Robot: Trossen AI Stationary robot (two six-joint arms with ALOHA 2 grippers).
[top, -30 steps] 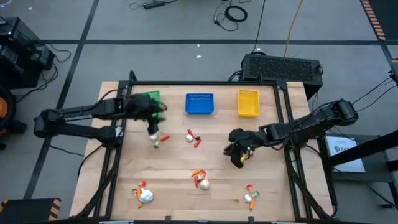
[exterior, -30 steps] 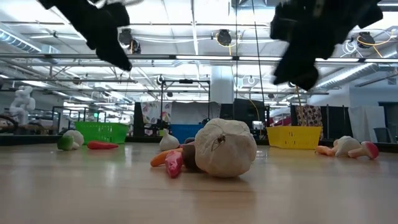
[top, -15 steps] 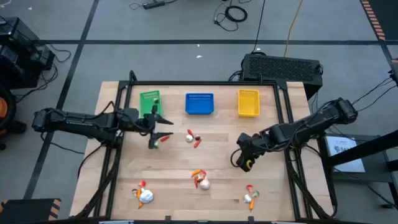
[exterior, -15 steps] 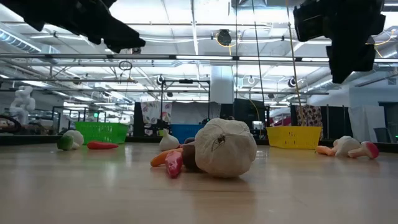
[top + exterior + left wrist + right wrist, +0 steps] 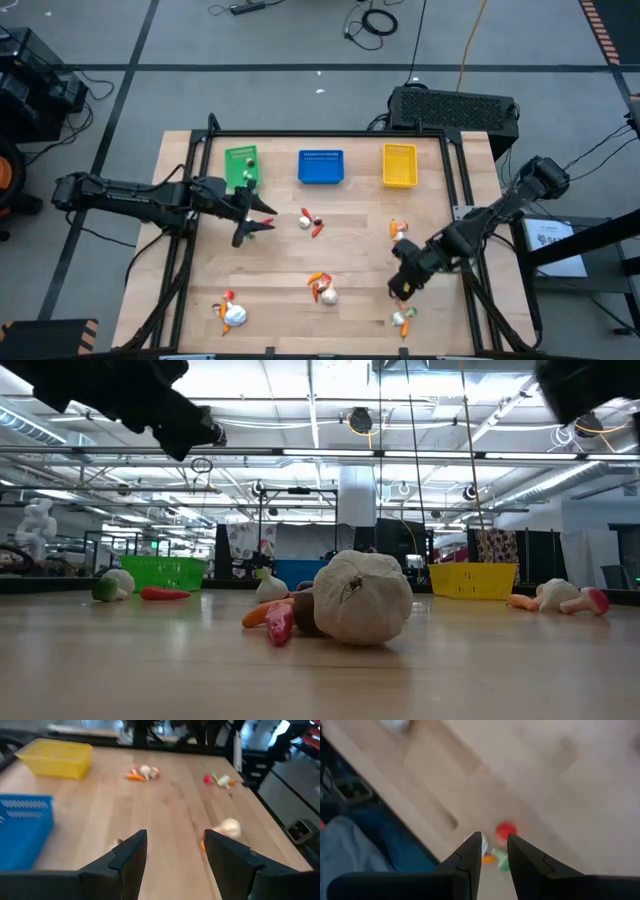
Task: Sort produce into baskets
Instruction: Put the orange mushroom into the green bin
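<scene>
Three baskets stand along the far edge: green [image 5: 241,165], blue [image 5: 321,167] and yellow [image 5: 399,165]. Produce lies in small clusters on the wood: a white bulb with red pieces [image 5: 310,222], another mid-table [image 5: 322,289], one near-left [image 5: 232,313], one near-right [image 5: 403,319], one before the yellow basket [image 5: 397,229]. My left gripper [image 5: 257,218] stands open and empty in front of the green basket, pointing toward the table's right, beside a red piece [image 5: 267,225]. My right gripper [image 5: 494,845] points down over the near-right cluster [image 5: 503,842], fingers slightly apart and empty.
A large black box [image 5: 455,107] stands behind the table's far right corner. The big bulb [image 5: 362,598] fills the middle of the low view. The right wrist view shows the table's edge [image 5: 427,827] close to the near-right cluster. Bare wood [image 5: 350,255] lies mid-table.
My right gripper has gone toward the table's near edge, rolling its wrist, and now hangs over the near-right cluster; the cluster before the yellow basket shows again. My left gripper has swung off the green basket and tipped from pointing down to almost level.
</scene>
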